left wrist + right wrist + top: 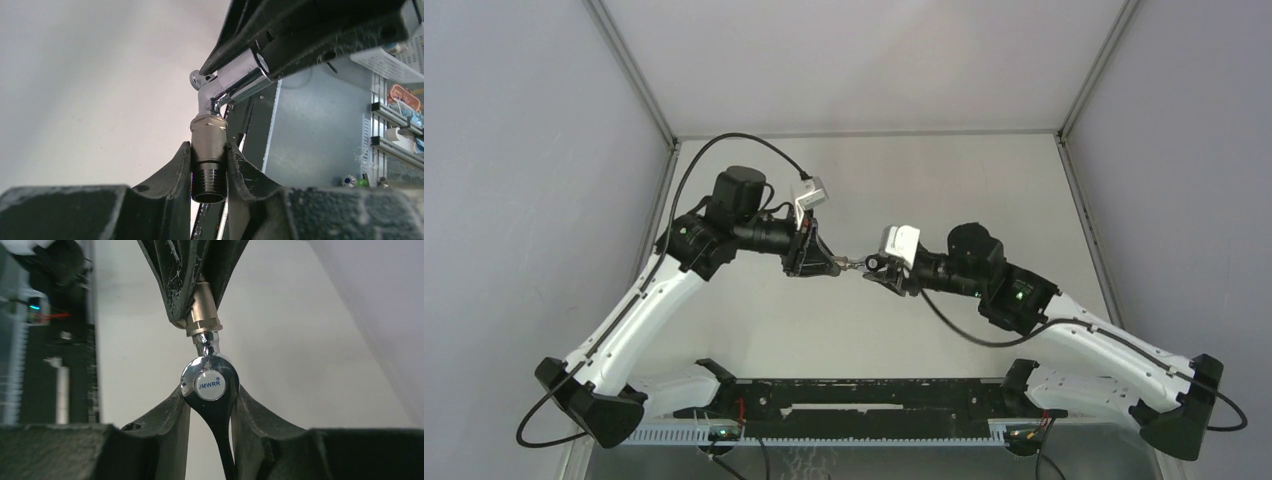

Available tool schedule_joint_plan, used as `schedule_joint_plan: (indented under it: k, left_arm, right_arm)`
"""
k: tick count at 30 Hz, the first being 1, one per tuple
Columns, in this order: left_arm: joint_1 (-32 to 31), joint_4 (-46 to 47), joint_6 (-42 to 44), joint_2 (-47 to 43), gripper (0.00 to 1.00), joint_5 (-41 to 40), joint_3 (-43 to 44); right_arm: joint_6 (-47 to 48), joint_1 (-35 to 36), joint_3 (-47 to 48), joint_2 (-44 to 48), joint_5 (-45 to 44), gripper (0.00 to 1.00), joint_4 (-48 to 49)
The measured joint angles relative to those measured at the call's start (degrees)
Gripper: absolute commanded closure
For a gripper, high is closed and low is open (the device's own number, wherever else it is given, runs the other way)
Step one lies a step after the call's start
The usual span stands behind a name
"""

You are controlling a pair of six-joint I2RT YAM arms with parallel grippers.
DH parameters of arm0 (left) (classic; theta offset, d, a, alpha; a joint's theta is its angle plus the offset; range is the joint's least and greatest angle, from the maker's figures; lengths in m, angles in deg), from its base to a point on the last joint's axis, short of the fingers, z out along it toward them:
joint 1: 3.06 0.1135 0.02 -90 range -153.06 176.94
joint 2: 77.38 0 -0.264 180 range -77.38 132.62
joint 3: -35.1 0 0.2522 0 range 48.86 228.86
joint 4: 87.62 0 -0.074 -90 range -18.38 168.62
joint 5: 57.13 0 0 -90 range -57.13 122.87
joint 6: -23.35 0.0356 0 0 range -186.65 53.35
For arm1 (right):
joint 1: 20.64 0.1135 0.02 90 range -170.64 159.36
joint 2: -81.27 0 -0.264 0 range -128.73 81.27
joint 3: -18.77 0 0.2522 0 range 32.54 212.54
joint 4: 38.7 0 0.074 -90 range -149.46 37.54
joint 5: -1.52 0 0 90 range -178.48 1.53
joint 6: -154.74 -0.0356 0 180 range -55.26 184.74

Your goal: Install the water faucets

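The two faucet parts meet in mid-air between my grippers, above the middle of the table (854, 180). My left gripper (209, 167) is shut on the dull-grey threaded stub (208, 150), its open threaded end facing the camera. My right gripper (210, 400) is shut on the shiny chrome tap piece (210, 382), which carries a round white "JMWRR" cap. In the right wrist view the stub (201, 315) looks brass-coloured between the left fingers. The chrome piece (230, 82) sits on the stub's far end. In the top view the faucet (854, 264) is a tiny glint between the left gripper (832, 265) and right gripper (871, 268).
Grey walls enclose the table on the left, right and back. A black rail (864, 400) with the arm bases runs along the near edge. Cables loop from both wrists. A metal frame with clutter (395, 130) shows at the right of the left wrist view.
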Motion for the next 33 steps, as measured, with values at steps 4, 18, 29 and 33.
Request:
schedule_joint_plan:
  k: [4, 18, 29, 33]
  left_arm:
    - [-1.14, 0.07, 1.25, -0.31, 1.00, 1.18, -0.04]
    - [-3.50, 2.38, 5.55, -8.50, 1.00, 0.07, -4.79]
    - [-4.85, 7.43, 2.60, -8.22, 1.00, -2.05, -6.82]
    - [-4.85, 6.38, -2.03, -4.66, 1.00, -2.47, -3.30]
  right_arm:
    - [-11.87, -6.95, 2.21, -1.46, 14.49, 0.80, -2.25]
    - [-67.58, -20.81, 7.67, -22.51, 57.37, 0.17, 13.27]
    - [-62.01, -31.50, 11.78, -13.49, 42.32, 0.00, -5.27]
    - [-48.89, -28.83, 14.16, -4.79, 25.27, 0.00, -12.70]
